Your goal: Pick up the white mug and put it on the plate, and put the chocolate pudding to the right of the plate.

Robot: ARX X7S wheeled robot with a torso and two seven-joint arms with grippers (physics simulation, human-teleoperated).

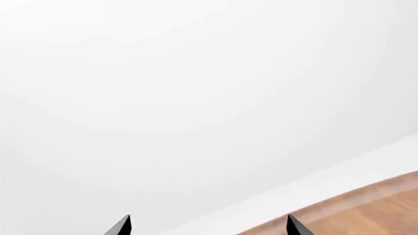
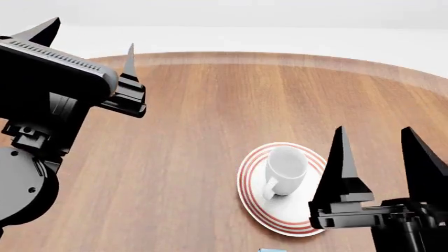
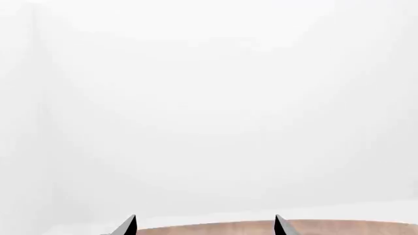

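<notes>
With both pincers spread wide and empty, your white mug (image 2: 286,169) stands on the plate (image 2: 253,195).
Your right gripper (image 2: 381,142) is raised beside the plate, its finger covering part of the rim; your left gripper (image 2: 87,39) is raised over the table (image 2: 196,105), well apart. Only a blue sliver of the chocolate pudding (image 2: 270,250) shows, cut off at the head view's lower edge. Wrist views show fingertips, wall and table edge only.
</notes>
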